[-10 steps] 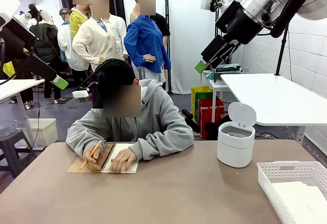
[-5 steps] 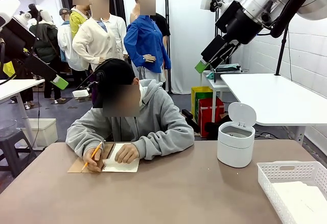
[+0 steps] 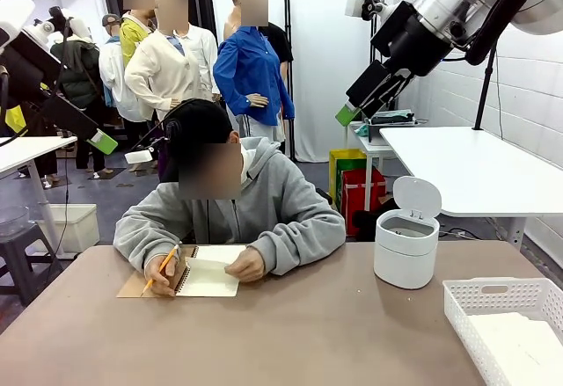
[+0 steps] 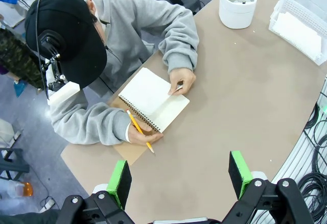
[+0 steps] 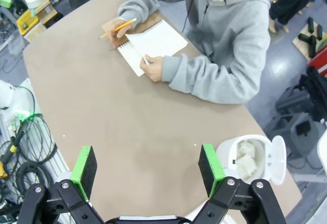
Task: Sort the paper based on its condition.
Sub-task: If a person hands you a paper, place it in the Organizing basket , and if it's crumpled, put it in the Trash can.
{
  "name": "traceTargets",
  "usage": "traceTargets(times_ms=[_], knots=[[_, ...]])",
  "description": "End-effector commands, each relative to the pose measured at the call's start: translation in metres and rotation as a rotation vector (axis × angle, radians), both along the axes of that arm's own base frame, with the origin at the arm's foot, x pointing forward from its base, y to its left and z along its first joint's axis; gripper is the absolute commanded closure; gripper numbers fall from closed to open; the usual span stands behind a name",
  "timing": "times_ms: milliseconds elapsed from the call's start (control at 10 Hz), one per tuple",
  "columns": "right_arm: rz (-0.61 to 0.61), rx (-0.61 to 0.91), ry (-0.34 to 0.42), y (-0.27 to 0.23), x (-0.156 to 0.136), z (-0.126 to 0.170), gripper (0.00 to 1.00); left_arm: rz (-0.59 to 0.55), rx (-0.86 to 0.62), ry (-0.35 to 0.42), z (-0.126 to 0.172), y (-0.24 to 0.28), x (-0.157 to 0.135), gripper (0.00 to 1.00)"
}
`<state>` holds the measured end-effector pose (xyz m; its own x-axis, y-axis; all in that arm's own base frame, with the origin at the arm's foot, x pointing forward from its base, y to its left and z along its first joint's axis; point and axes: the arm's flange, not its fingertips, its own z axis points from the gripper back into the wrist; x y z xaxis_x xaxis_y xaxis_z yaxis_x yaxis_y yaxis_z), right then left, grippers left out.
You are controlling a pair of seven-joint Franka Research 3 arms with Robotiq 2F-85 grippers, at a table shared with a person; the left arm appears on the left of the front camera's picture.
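Smooth white paper sheets (image 3: 519,347) lie flat in the white basket (image 3: 493,296) at the table's near right; the left wrist view shows the same sheets (image 4: 299,30). Crumpled paper wads (image 5: 247,155) sit inside the open white bin (image 5: 232,150). My left gripper (image 3: 98,140) hangs high at the left, and in its own view (image 4: 180,178) it is open and empty above the table. My right gripper (image 3: 352,109) is raised at the upper right, and its own view (image 5: 146,169) shows it open with nothing between the pads.
A person across the table holds a yellow pencil (image 3: 159,265) and turns a page of a spiral notebook (image 3: 209,278), the other hand (image 3: 246,267) on the page's right edge. The white bin (image 3: 406,247) stands with its lid up at the right. A bare brown tabletop (image 3: 308,333) lies between notebook and basket.
The person's free hand has slid to the right across the notebook page to its right edge. Neither arm has moved.
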<state>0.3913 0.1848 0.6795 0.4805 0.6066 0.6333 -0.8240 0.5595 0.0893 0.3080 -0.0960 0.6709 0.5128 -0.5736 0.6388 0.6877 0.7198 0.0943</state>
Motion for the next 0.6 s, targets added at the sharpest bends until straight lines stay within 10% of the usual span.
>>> traceTargets(times_ms=[0, 500], knots=[[0.001, 0.007, 0.004, 0.0005, -0.0014, -0.001, 0.0, -0.003, -0.006, 0.001, 0.0002, 0.0011, 0.0001, 0.0], [0.001, 0.007, 0.004, 0.0005, -0.0014, -0.001, 0.0, -0.003, -0.006, 0.001, 0.0002, 0.0011, 0.0001, 0.0]])
